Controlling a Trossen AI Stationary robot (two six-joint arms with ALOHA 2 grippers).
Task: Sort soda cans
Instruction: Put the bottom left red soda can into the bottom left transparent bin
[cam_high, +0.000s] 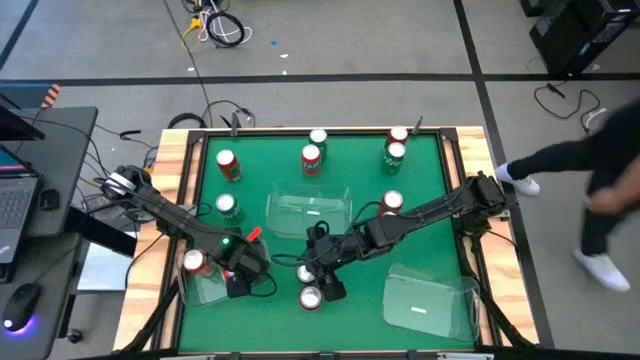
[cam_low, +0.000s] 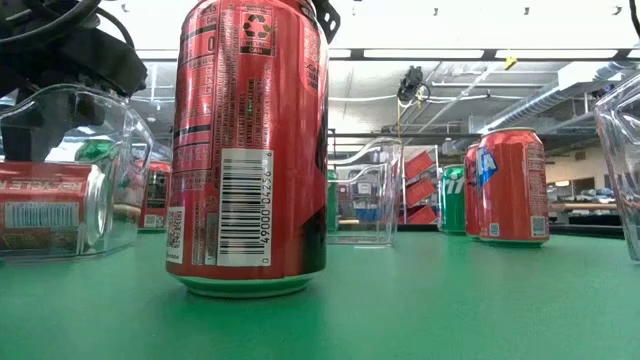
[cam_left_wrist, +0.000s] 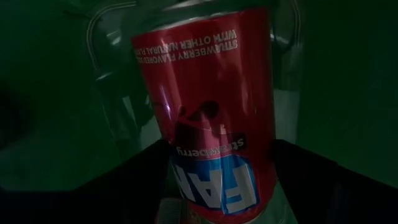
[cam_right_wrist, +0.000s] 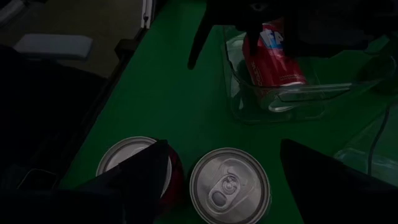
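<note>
Currently left gripper (cam_high: 238, 287) above the near-left clear bin (cam_high: 210, 288), fingers apart around a red can (cam_left_wrist: 211, 118) lying in it. Right gripper (cam_right_wrist: 224, 162) open over a standing can (cam_right_wrist: 229, 184) mid-table, another can (cam_right_wrist: 130, 163) just beside.

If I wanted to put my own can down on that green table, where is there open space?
Bare green mat lies between the middle clear bin and the right edge. The near-left is crowded: the left gripper, its bin, the right gripper and two cans.

Red, green soda cans (cam_high: 311, 157) scattered upright
</note>
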